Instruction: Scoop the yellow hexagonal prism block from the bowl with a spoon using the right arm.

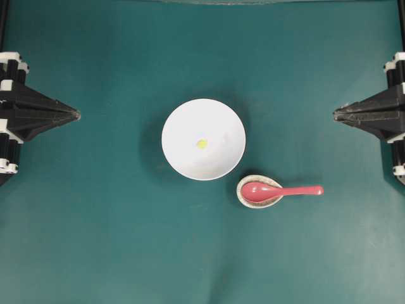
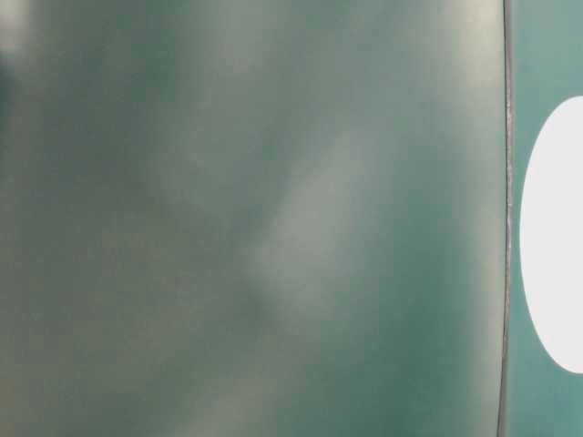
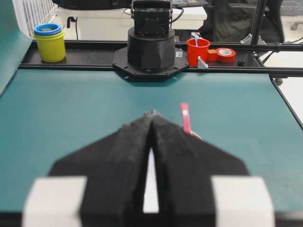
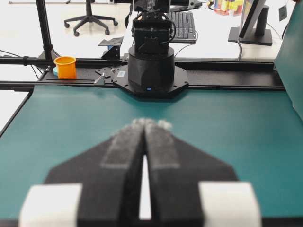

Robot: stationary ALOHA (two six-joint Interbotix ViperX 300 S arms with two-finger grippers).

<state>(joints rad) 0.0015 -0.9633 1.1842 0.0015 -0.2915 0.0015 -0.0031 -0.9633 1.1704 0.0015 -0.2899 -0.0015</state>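
At either edge of the green table, both grippers sit drawn back with jaws together and nothing between them.

Right gripper (image 1: 335,114) points inward from the right edge, tips pressed together; left gripper (image 1: 77,114) mirrors it at the left edge, likewise closed; between them, mid-table, stands the bowl (image 1: 221,123) with the yellow hexagonal prism block (image 1: 202,144) lying near its centre; just beside the bowl's lower right, the spoon (image 1: 278,190) rests with its scoop in a speckled spoon rest (image 1: 243,196), handle pointing right; the table-level view is blurred, perhaps showing the bowl's white side.
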